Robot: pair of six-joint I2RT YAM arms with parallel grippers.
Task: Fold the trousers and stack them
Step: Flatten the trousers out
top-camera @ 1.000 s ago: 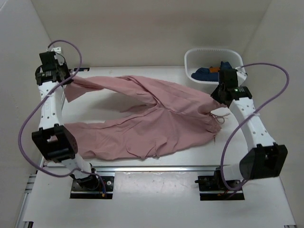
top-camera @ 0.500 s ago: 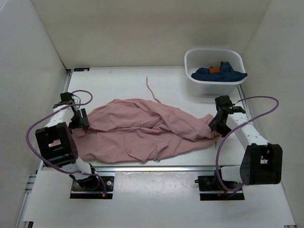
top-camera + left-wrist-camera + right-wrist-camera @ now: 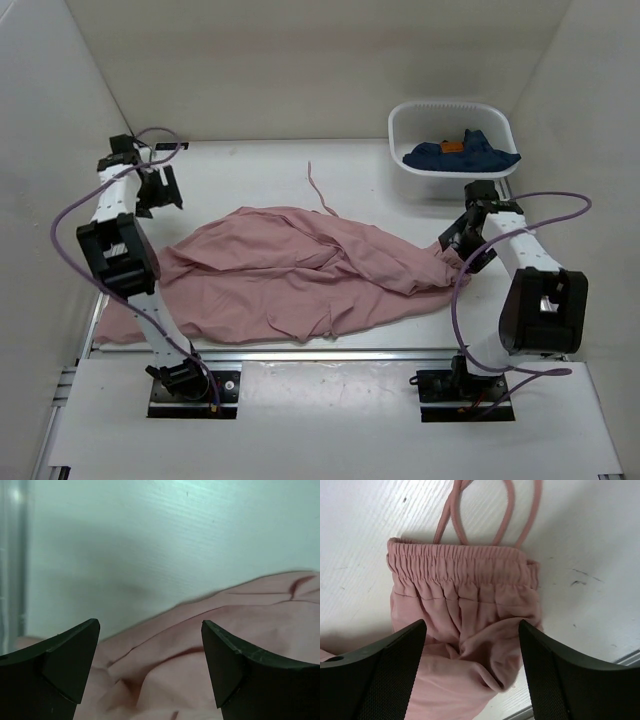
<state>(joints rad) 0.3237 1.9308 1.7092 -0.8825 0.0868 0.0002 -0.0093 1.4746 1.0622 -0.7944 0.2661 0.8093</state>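
Gaping wide, empty at left end effector point(image 3: 150, 625); wrinkled dusty-pink soft fabric trousers point(image 3: 300, 270) heaped below it on white worktop point(image 3: 250, 170). Slightly less wide, gripping nothing, at right end effector point(image 3: 472, 625), directly over the gathered waistband point(image 3: 462, 565).

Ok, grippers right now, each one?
Left gripper: open, empty, near the wrinkled dusty-pink fabric trousers.
Right gripper: open, empty, over their elastic waistband.

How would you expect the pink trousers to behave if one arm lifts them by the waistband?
Probably floppy: the trousers lie in soft wrinkled folds, so they would likely drape and sag. The loose drawstrings would likely dangle and might snag.
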